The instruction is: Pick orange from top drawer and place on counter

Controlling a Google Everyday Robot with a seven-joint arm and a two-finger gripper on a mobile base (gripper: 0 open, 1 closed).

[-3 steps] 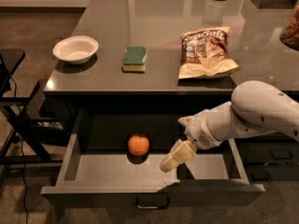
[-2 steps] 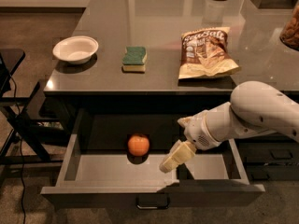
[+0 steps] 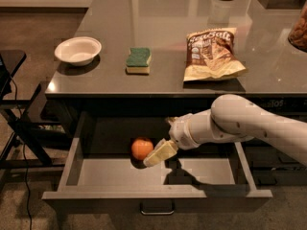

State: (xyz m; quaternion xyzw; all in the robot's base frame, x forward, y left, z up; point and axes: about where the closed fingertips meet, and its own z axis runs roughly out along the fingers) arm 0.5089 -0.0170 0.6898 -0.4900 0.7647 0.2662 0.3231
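Observation:
The orange [image 3: 141, 148] lies inside the open top drawer [image 3: 156, 194], left of centre about midway between its front and back. My gripper [image 3: 160, 154] reaches down into the drawer from the right. Its cream tip is right beside the orange on the orange's right, touching or nearly touching it. The white arm [image 3: 240, 123] crosses the drawer's right half. The dark grey glossy counter [image 3: 163, 78] runs above the drawer.
On the counter stand a white bowl [image 3: 78, 50] at the left, a green and yellow sponge [image 3: 138, 60] in the middle and a chip bag [image 3: 212, 53] at the right. A black stand with cables [image 3: 14, 123] is left of the drawer. The drawer handle [image 3: 156, 208] faces front.
My gripper has moved left inside the drawer, from a gap away to right beside the orange. The orange has not moved.

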